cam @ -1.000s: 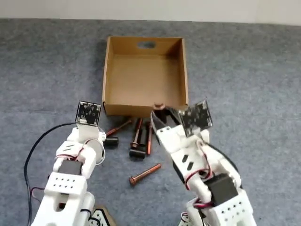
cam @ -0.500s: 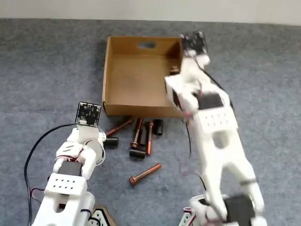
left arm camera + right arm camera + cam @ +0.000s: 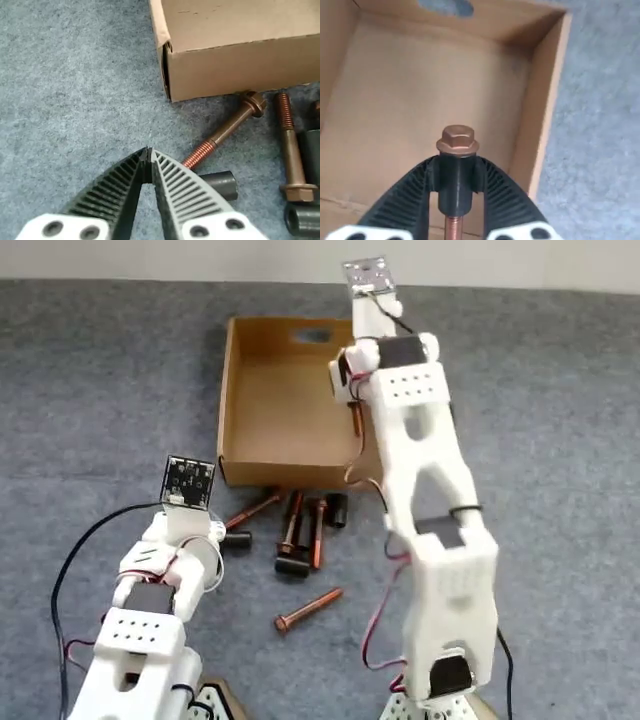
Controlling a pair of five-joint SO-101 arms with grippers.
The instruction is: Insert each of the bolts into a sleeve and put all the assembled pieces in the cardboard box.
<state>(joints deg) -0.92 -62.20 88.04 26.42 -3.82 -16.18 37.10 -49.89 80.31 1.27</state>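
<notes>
My right gripper [image 3: 456, 169] is shut on a black sleeve [image 3: 455, 187] with a copper bolt [image 3: 457, 139] through it, hex head up. It hangs over the right part of the cardboard box [image 3: 541, 107]. In the high view the right arm stretches over the box [image 3: 228, 390], and the bolt's copper shank [image 3: 355, 422] shows under the wrist. My left gripper [image 3: 149, 154] is shut on nothing, low over the carpet. It is near a loose bolt [image 3: 227, 129] and a black sleeve [image 3: 221, 184], just off the box's front corner [image 3: 167, 75].
Loose parts lie on the grey carpet in front of the box: bolts [image 3: 252, 510] [image 3: 317, 533] [image 3: 308, 609] and sleeves [image 3: 338, 510] [image 3: 237, 540]. The left arm [image 3: 165, 580] stands left of the pile.
The right arm started high near the box's front wall and swung out over the box with the bolt and sleeve in its grip. The left arm has stayed still.
</notes>
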